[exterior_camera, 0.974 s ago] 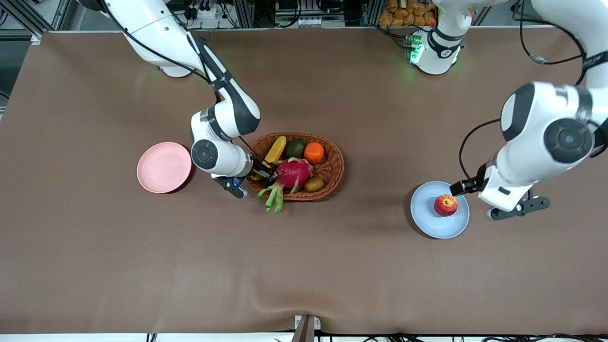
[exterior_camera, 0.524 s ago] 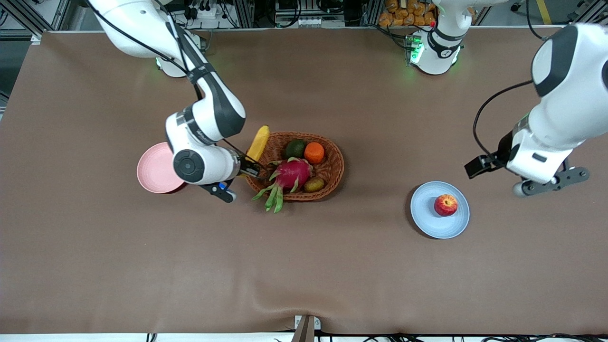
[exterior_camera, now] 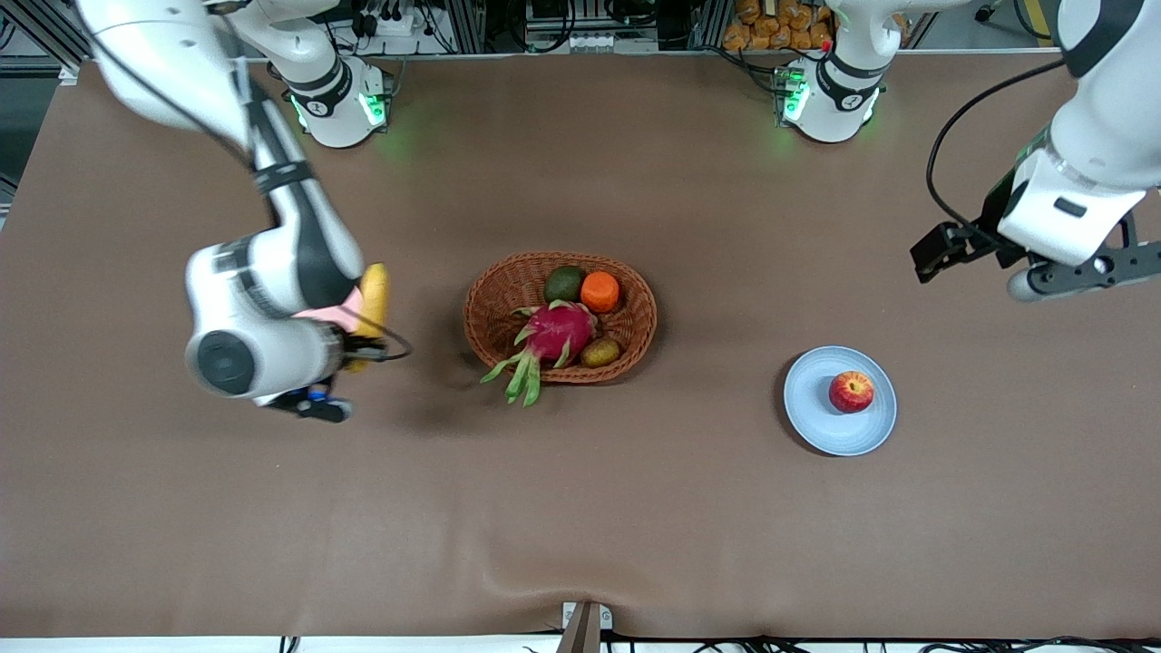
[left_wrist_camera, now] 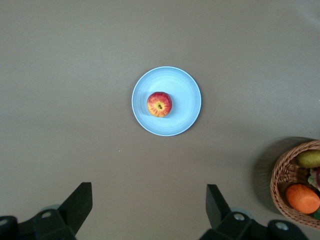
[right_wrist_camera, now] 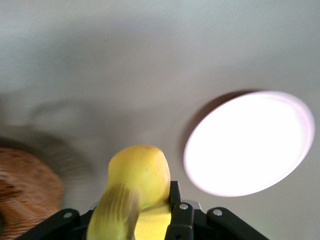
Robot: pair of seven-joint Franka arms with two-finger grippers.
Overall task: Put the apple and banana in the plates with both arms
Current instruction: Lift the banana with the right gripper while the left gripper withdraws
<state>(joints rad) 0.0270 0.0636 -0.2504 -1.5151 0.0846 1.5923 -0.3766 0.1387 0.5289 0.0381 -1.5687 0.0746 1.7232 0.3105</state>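
My right gripper (exterior_camera: 356,347) is shut on the yellow banana (exterior_camera: 373,301) and holds it in the air beside the pink plate (exterior_camera: 332,315), which the arm mostly hides. In the right wrist view the banana (right_wrist_camera: 137,175) sits between the fingers, with the pink plate (right_wrist_camera: 250,145) below and to one side. The red apple (exterior_camera: 851,392) rests on the light blue plate (exterior_camera: 821,422). My left gripper (exterior_camera: 948,249) is open and empty, high over the table at the left arm's end. The left wrist view shows its open gripper (left_wrist_camera: 149,189) above the apple (left_wrist_camera: 159,104) and the blue plate (left_wrist_camera: 182,110).
A brown wicker basket (exterior_camera: 635,326) stands mid-table between the plates, holding a magenta dragon fruit (exterior_camera: 555,331), an orange (exterior_camera: 600,292), a green fruit (exterior_camera: 564,283) and a small brownish fruit (exterior_camera: 600,352). The basket's edge shows in the left wrist view (left_wrist_camera: 281,175).
My right gripper lifted the banana out of the basket and carried it toward the right arm's end, close to the pink plate. My left gripper rose away from the blue plate.
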